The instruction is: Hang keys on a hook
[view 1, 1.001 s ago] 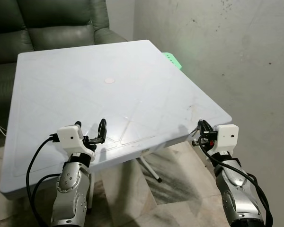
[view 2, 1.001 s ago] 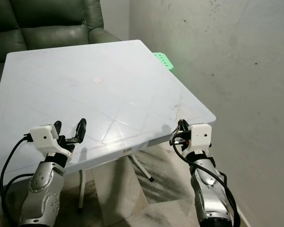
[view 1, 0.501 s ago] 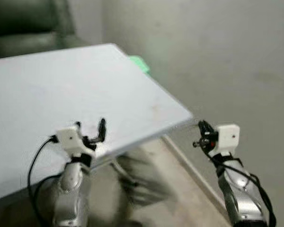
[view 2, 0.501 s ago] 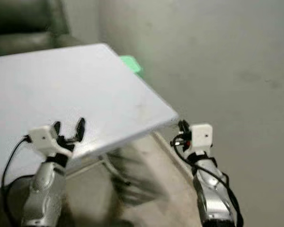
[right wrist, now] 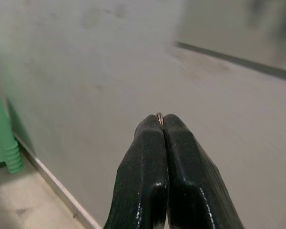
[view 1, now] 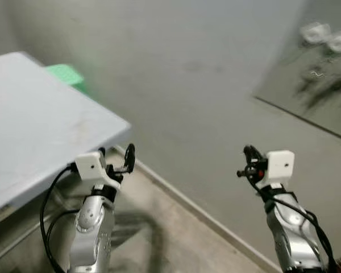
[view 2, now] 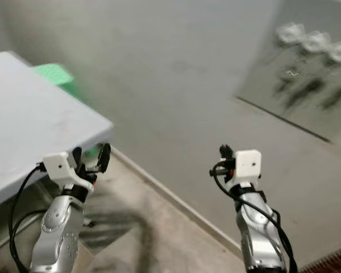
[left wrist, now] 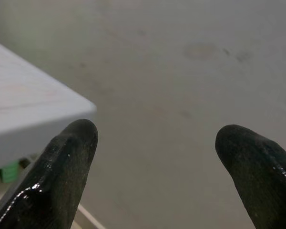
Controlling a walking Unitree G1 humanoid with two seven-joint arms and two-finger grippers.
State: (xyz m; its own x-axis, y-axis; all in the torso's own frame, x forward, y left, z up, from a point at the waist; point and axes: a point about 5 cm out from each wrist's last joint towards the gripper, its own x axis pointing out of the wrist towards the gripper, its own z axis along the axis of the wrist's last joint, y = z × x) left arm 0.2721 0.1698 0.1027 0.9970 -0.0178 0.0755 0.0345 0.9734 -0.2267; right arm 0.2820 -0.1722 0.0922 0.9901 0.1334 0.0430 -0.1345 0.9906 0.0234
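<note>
My right gripper [view 1: 248, 152] is held up in front of the grey wall, shut on a thin metal key ring [right wrist: 159, 116] whose edge pokes out between the pressed fingertips. The rest of the keys is hidden. At the upper right, a grey wall board [view 2: 307, 85] carries a row of white round hooks [view 2: 317, 41], blurred, with dark shapes hanging below them. The board is far beyond and above the right gripper. My left gripper [view 1: 116, 154] is open and empty beside the table corner.
The corner of a white table [view 1: 40, 131] reaches in from the left, with a green stool [view 1: 65, 74] behind it against the wall. A skirting line [view 1: 193, 207] runs along the foot of the wall above the mottled stone floor [view 1: 148, 239].
The camera has swung right: the table and sofa slid off to the left, and the wall and the hook board came into view. Both grippers keep their pose and state.
</note>
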